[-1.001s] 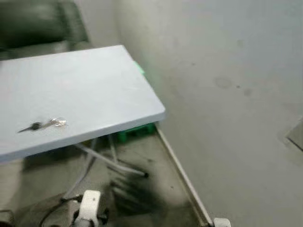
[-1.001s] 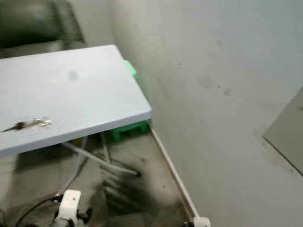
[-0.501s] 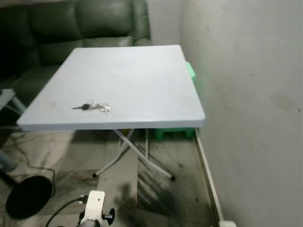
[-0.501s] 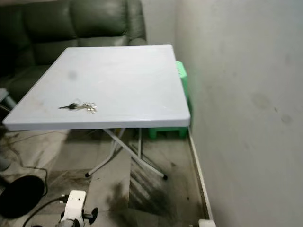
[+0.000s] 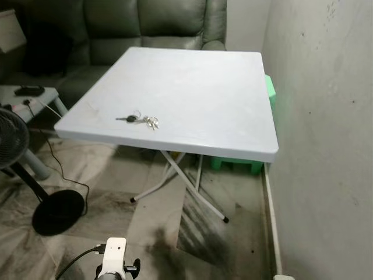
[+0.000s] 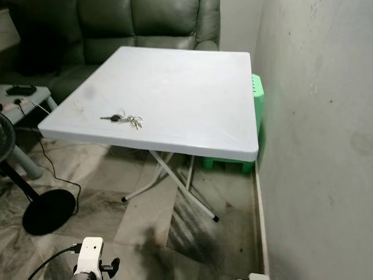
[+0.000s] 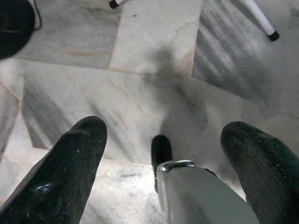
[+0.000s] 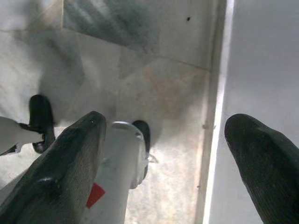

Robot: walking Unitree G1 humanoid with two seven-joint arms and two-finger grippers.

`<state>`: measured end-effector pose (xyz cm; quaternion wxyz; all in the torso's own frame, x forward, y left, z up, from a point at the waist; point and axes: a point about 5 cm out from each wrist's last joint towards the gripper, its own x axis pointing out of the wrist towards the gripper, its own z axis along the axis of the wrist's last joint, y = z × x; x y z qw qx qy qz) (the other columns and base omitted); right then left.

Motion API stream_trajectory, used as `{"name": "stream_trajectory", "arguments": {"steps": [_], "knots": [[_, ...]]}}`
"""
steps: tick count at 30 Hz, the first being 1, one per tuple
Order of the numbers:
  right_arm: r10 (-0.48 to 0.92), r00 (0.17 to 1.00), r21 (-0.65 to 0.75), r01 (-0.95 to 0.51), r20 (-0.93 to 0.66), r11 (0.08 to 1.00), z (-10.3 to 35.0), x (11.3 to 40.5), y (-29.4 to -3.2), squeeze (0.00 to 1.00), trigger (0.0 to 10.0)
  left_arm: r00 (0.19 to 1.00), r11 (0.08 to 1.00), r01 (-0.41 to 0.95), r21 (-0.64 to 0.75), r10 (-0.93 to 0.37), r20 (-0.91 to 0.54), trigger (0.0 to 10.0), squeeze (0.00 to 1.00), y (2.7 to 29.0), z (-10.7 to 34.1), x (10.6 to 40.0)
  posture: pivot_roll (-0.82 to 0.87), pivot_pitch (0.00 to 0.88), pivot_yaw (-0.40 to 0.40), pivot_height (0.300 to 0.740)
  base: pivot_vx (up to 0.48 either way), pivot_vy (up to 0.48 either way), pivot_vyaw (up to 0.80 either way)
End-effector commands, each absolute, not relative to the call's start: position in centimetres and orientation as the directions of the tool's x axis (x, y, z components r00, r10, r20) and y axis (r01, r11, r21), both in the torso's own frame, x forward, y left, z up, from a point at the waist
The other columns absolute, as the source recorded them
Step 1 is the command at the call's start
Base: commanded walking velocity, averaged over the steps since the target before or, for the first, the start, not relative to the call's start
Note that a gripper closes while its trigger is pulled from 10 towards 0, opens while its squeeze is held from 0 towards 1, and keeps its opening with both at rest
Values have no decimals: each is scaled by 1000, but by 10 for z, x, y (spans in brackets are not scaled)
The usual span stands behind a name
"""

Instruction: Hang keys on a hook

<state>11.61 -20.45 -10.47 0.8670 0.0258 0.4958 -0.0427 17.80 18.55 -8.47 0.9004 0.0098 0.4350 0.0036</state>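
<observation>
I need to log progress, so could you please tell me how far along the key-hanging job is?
Nothing looks done yet: the keys lie untouched near the front edge of the white table. Nothing is in hand: the left hand and the right hand hang open over the floor. Left to do: reach the table, pick up the keys and hang them on a hook.

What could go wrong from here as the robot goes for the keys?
The keys lie flat near the front edge of the table; a clumsy pinch might push them off. A fan and its cable stand on the floor to the robot's left and could snag a step. Both hands, left hand and right hand, hang open above the floor.
</observation>
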Motion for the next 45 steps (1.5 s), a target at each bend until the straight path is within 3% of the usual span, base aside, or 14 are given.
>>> {"name": "stream_trajectory", "arguments": {"steps": [1, 45], "knots": [[-40, 510, 16, 106, -859, 994, -105, 119, -198, 0, 10000, 629, 999, -3, 36, 30, -777, 10000, 0, 192, -83, 180, -29, 0, 9, 740, 0, 0, 0], [-41, 459, 14, 115, -887, 993, -110, 102, -200, 0, 10000, 620, 999, 5, 39, 27, -784, 10000, 0, 194, -84, 177, -20, 0, 6, 740, 0, 462, 0]]}}
